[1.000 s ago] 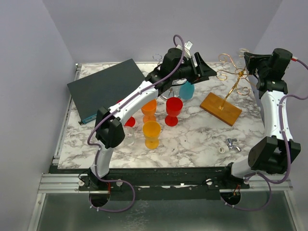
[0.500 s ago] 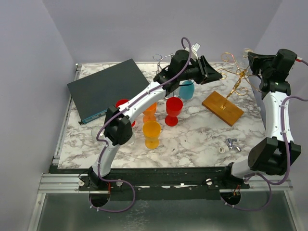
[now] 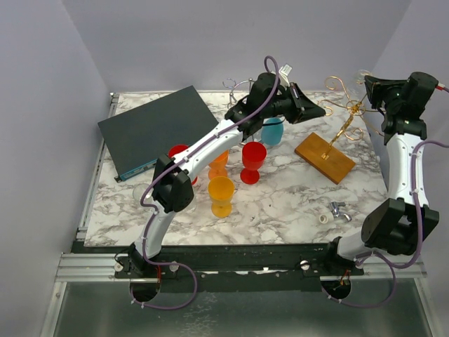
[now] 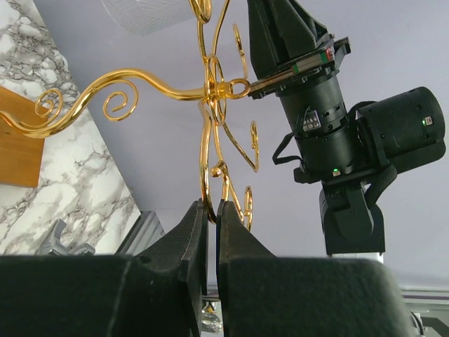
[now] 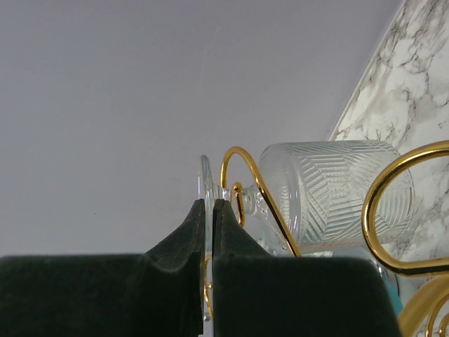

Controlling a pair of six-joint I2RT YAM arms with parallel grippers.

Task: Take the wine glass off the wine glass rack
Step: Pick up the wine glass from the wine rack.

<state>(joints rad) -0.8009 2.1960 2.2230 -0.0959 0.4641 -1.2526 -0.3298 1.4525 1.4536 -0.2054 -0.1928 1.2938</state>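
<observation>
Both arms stretch high and forward. The left gripper (image 4: 212,205) pinches the rack (image 4: 205,147), and the right gripper (image 5: 209,203) clamps the foot of the wine glass (image 5: 330,189) between its fingertips.

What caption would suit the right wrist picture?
Right jaws pinch the foot of a clear wine glass hanging on the gold rack.

Left arm (image 3: 203,144) and right arm (image 3: 396,168), white-shelled with black joints and black wedge-shaped jaws; a looping purple cable (image 3: 168,307) trails along each
</observation>
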